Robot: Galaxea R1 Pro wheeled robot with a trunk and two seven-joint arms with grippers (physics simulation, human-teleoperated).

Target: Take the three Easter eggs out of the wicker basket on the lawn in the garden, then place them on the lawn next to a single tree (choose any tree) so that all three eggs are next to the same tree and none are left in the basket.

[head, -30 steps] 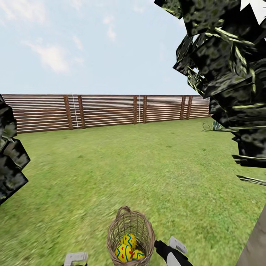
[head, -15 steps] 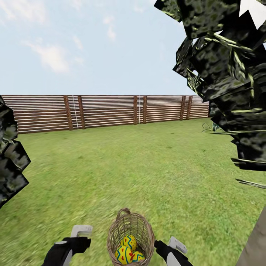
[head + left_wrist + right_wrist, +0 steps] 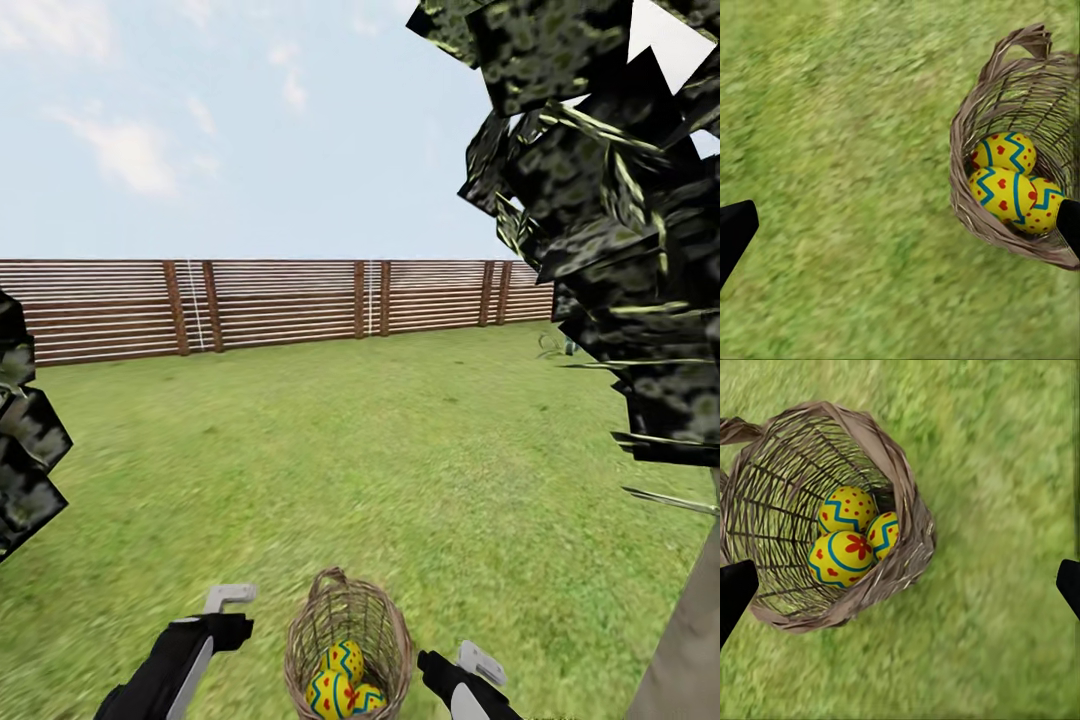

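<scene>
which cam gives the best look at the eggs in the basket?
Right wrist view: it looks down into the basket, and all three eggs show with little hidden. In the left wrist view the eggs sit at the frame's edge, one partly behind a pincer finger. In the head view the eggs are small, at the bottom edge.

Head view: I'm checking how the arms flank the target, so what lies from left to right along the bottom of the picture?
Left gripper → wicker basket holding the Easter eggs → right gripper → tree trunk at the right edge.
</scene>
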